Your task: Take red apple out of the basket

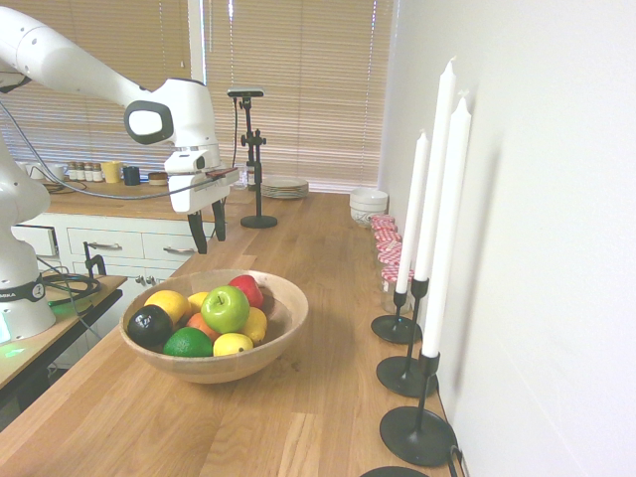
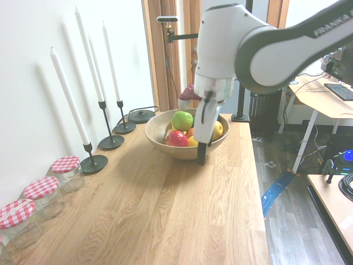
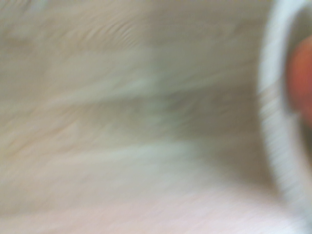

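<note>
Red apple (image 1: 248, 287) round, facing unclear, inside upright basket (image 1: 219, 371)

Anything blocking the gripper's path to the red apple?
Nothing visible between them: the open gripper hangs above and outside the basket. The red apple sits inside, the green apple beside it; the rim may need clearing.

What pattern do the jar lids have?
Red-and-white checks on the jar lids, clearest in the second exterior view.
</note>
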